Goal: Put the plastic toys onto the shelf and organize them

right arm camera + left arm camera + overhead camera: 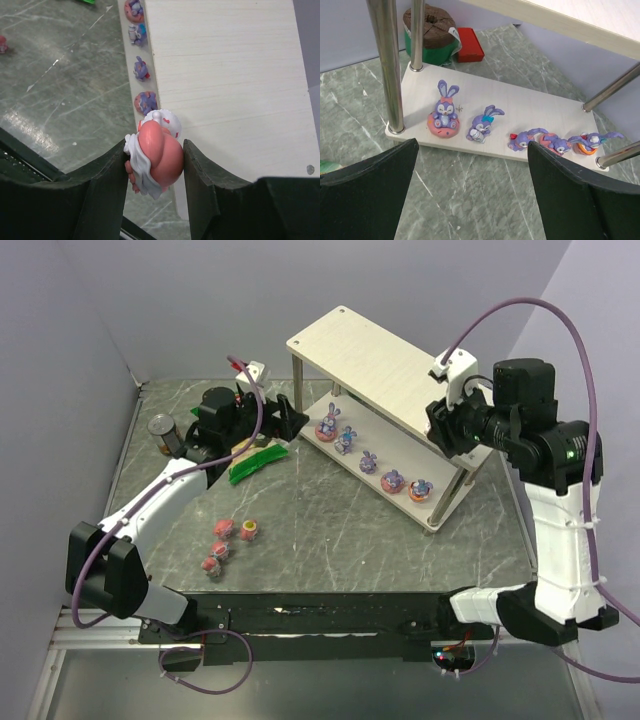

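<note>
The shelf (370, 355) stands at the back right of the table. Several purple bunny toys (443, 112) sit in a row on its lower board (530, 107); the same row (368, 460) shows from above. My right gripper (155, 150) is shut on a pink rounded toy (160, 155) with white trim, held over the near edge of the top board (225, 75); from above it (440, 425) is at the shelf's right end. My left gripper (473, 150) stands wide open and holds nothing, over the table just in front of the lower board. Several pink-red toys (223, 528) lie on the table at the left.
A green chip bag (257, 462) lies beside the left gripper (280, 420), and a dark can (163, 430) stands at the far left. Behind the shelf's posts (387, 65) sit a brown-topped green object (430, 30) and a red block (469, 44). Walls close in on the left and back.
</note>
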`<state>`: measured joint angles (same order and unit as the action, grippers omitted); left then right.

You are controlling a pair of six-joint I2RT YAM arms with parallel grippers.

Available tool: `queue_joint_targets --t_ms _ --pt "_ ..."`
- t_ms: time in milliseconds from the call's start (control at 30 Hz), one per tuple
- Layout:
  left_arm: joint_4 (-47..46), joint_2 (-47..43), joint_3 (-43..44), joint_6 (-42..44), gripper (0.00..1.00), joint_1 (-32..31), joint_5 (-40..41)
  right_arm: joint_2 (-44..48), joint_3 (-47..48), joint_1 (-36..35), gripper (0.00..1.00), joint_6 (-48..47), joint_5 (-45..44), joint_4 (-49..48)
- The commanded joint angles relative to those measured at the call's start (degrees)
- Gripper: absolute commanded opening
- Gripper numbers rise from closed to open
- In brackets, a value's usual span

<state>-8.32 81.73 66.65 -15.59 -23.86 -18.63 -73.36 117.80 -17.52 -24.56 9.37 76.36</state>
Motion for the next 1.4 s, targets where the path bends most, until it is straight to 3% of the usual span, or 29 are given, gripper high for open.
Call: queue_joint_targets --t_ms 0,267,767,1100,1367 --pt "-0.7 -0.2 3.8 1.7 0.96 -1.2 -0.9 -2.8 4.7 4.6 0.00 -1.0 6.6 0.9" --pt "4.2 2.9 9.8 6.6 0.96 -6.0 2.1 -9.9 15.7 8.8 0.00 1.3 8.8 2.7" --pt "4.3 3.1 13.9 4.3 0.96 -6.8 -2.4 -10.7 9.3 8.8 0.03 4.0 5.9 4.2" --pt "5.3 6.4 20.0 2.8 0.96 -7.0 -6.1 -13.8 8.9 8.4 0.16 6.0 0.7 4.1" --pt "5.4 8.0 21.4 2.4 0.96 -7.1 -6.9 -15.8 9.6 8.0 0.20 5.8 -0.6 4.5"
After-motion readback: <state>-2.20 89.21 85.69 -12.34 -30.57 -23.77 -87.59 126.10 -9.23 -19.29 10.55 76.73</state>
